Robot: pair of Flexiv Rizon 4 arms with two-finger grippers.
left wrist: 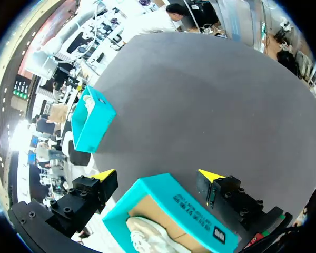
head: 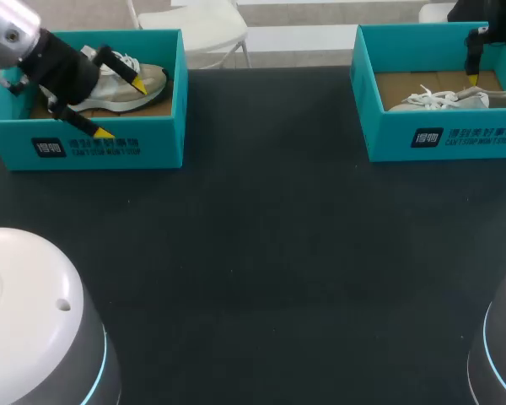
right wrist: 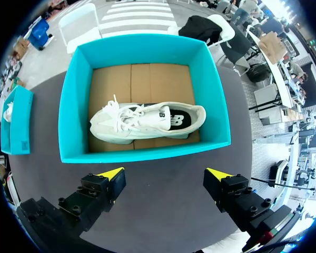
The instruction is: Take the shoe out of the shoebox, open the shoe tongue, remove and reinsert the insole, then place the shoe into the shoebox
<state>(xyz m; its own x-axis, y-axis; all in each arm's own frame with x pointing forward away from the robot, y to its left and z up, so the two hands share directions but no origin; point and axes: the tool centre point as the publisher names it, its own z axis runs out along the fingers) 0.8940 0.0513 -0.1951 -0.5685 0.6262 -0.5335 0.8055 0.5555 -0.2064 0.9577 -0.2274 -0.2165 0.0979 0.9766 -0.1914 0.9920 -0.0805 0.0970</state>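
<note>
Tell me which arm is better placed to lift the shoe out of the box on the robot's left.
Left. The left gripper, open, hangs over that box and its shoe; the right gripper is over the other box, across the table.

A dark matte table (head: 261, 253) spans the head view, its far edge running straight across.

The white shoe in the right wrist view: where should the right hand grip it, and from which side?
Probably the heel collar, from straight above: the shoe rests on its sole, opening upward, and the shoebox walls block the sides.
</note>
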